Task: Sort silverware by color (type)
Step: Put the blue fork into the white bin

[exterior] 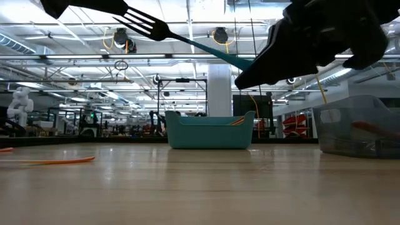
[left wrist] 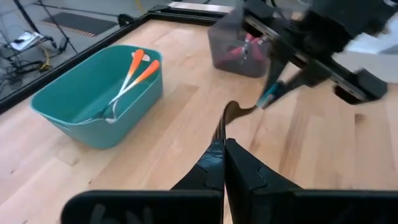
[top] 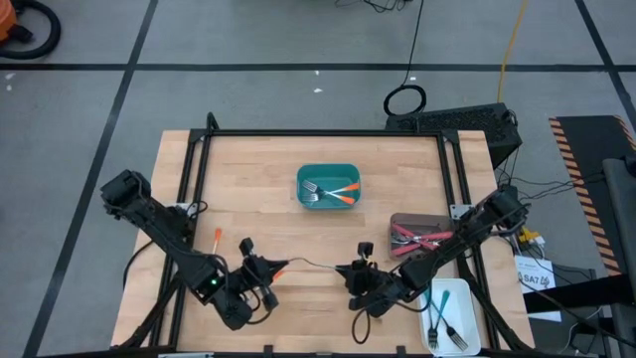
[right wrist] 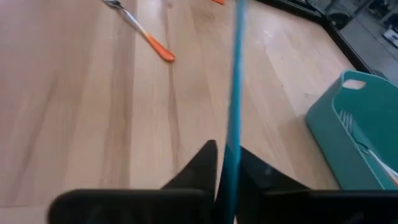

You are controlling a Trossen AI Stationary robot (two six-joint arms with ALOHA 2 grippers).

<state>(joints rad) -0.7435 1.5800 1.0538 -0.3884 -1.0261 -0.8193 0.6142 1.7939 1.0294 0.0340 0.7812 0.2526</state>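
A fork with a teal handle hangs above the table's near middle, and both grippers are shut on it. My left gripper has its metal end; my right gripper has the handle end. In the low view the fork spans the gap between them, high above the wood. An orange-handled spoon lies flat on the table at the left, also seen in the right wrist view. My left gripper pinches the fork's silver head end between its two fingers, which slant down toward the table's right and lie roughly in line with the fork. The fork is lifted clear of the table. My right gripper pinches the teal handle near its free end between its two fingers, coming from the right at a downward slant. The handle runs straight out ahead of the fingers, clear of the table.
A teal bin at the far middle holds two orange-handled forks. A grey bin at the right holds red-handled ones. A white bin at the near right holds teal-handled ones. A black frame runs around the table.
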